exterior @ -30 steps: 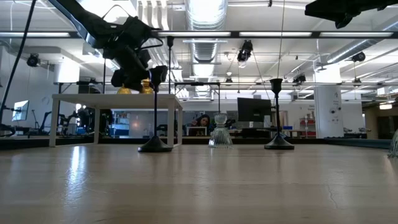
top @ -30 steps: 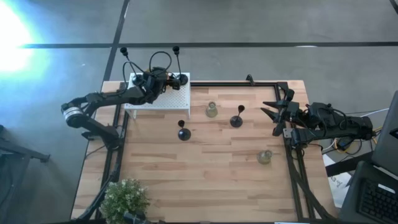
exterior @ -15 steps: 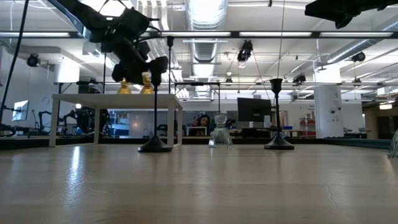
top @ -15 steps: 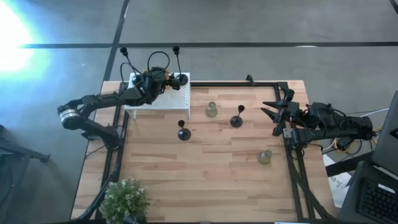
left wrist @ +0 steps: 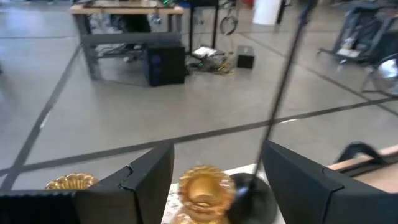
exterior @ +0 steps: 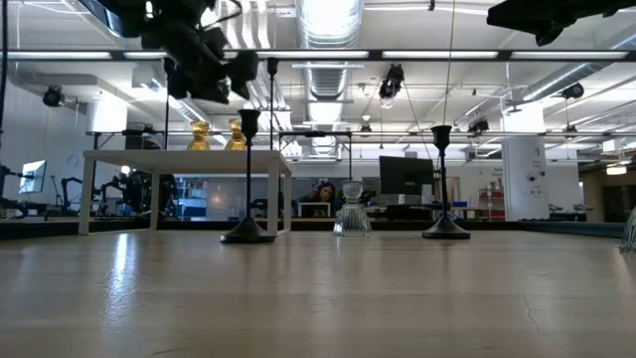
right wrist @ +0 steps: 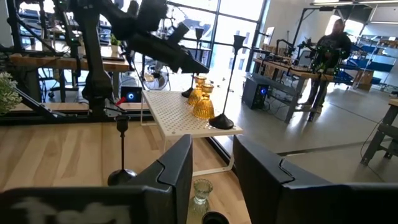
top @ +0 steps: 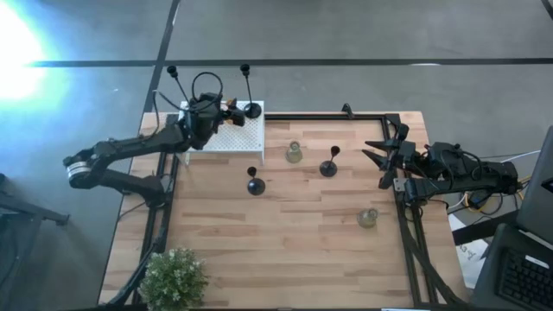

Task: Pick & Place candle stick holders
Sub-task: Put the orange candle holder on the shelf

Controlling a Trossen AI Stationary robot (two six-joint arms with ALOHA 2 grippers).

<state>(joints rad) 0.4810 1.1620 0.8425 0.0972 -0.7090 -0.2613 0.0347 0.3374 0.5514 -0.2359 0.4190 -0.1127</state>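
Wooden table (top: 285, 250) under both arms, plant (top: 174, 278) at the near left corner. White box (top: 232, 136) at the far left, carrying two amber holders (right wrist: 201, 99) and two tall black holders (top: 251, 110). On bare table: two black holders (top: 256, 185) near the middle, two pale glass holders (top: 294, 154), one by the box, one near the right edge. Left tool (top: 214, 111) above the box, released, holding nothing. Right tool (top: 381, 155) waiting over the right edge, fingers parted, empty.

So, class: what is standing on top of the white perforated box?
Two amber holders and two black holders show on the white box; the left hand hides part of its top from above.
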